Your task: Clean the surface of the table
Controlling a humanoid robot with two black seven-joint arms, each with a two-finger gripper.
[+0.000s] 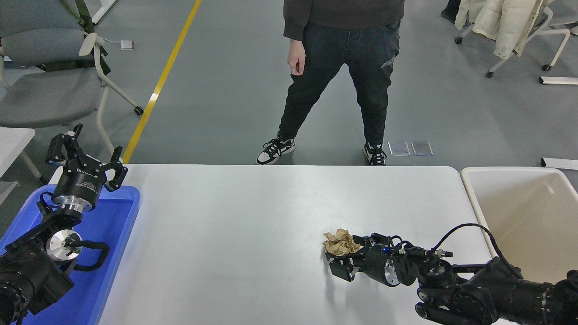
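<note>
The white table surface (pixel 235 234) fills the middle of the head view. A crumpled ball of brown paper (pixel 339 242) lies on it at the right of centre. My right gripper (pixel 345 255) comes in from the lower right, lies low over the table and points left. Its jaws are apart, with the paper at the tips: one finger (pixel 341 269) shows just in front of the paper, the other is at the paper's right edge. I cannot see that the paper is lifted. My left gripper (pixel 86 151) is parked open at the lower left.
A blue plastic tray (pixel 118 234) sits at the table's left end under the left arm. A beige tub (pixel 519 212) stands off the right end. A person (pixel 343 67) stands at the far side. Chairs stand at the far left and far right.
</note>
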